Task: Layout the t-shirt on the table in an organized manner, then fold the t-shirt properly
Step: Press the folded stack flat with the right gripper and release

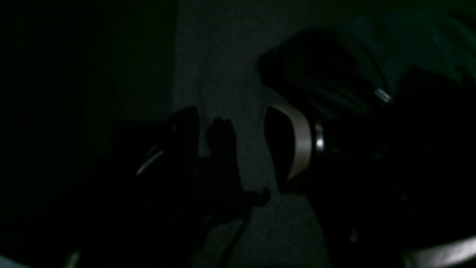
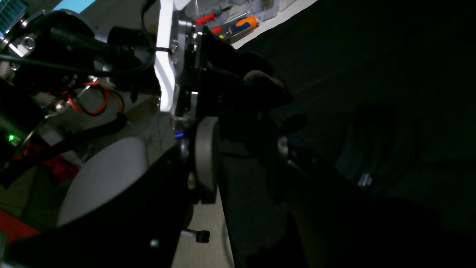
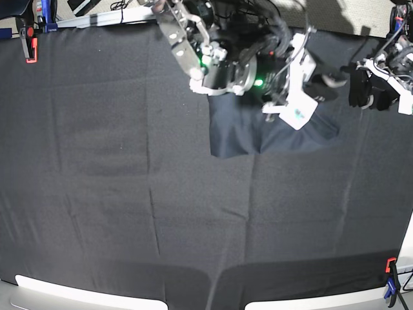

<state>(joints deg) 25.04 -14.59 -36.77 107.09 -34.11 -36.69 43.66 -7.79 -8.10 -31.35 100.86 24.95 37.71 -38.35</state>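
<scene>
T-shirt (image 3: 258, 132) folded, no legible label | left end effector (image 3: 373, 90) partly open – empty | right: cannot tell

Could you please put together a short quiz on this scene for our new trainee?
1. True or false: the t-shirt lies spread out over the whole table.
2. Which arm reaches over the t-shirt in the base view? A: the left arm. B: the right arm. C: neither arm.
3. What colour is the clamp at the table's far corner, on the base view's left?

Key
1. False: it is a compact patch near the far edge.
2. B: the right arm stretches across its top.
3. Red.
</scene>
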